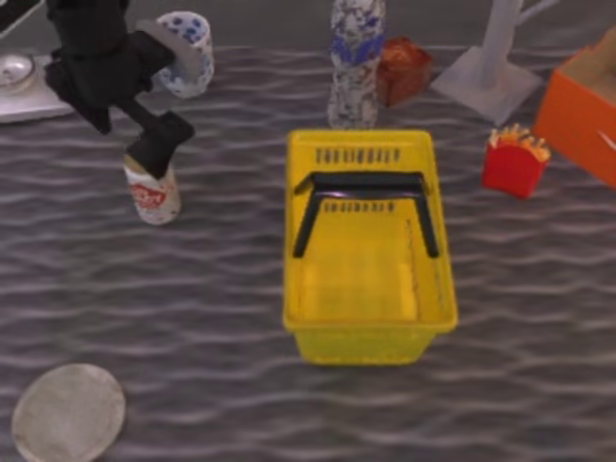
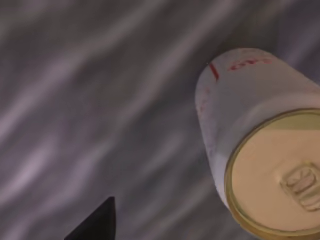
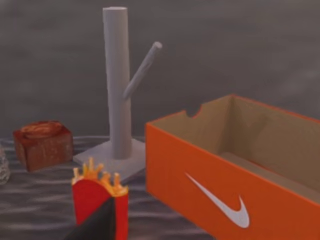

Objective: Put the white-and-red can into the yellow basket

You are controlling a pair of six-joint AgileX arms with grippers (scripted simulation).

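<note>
1. Hovering just over the white-and-red can [image 1: 154,197] is the left gripper [image 1: 154,149], seen from the top; the can is not yet lifted and stands upright on the table [image 1: 192,327], well to the left of the yellow basket [image 1: 366,337].
2. How wide the left gripper's fingers stand cannot be told; only one dark fingertip [image 2: 97,222] is seen in the left wrist view, apart from the can [image 2: 250,125].
3. The can is judged light, rigid and thin-walled, with a smooth, slippery side; a hard squeeze may dent it.
4. A hold across the round body, just below the tan lid [image 2: 280,175], is judged best; the rim gives a stop against slipping.
5. The basket is open at the top, but its black handle [image 1: 361,207] lies across the back half; a drop into the front half is judged safer.
6. Behind the can, left of the basket, a white cup with blue dots [image 1: 188,48] stands near the arm and may be knocked on the lift.
7. Behind the basket a tall bottle [image 1: 354,58] and a brown block [image 1: 402,69] are seen; to its right a red fries box [image 1: 515,162], a white stand [image 1: 491,72] and an orange shoebox [image 1: 582,111].
8. A grey disc [image 1: 67,414] lies left of the basket at the front, clear of the path.
9. The right gripper is not seen from the top; only a dark tip shows in its own wrist view, facing the fries box [image 3: 100,200] and shoebox [image 3: 225,180].
</note>
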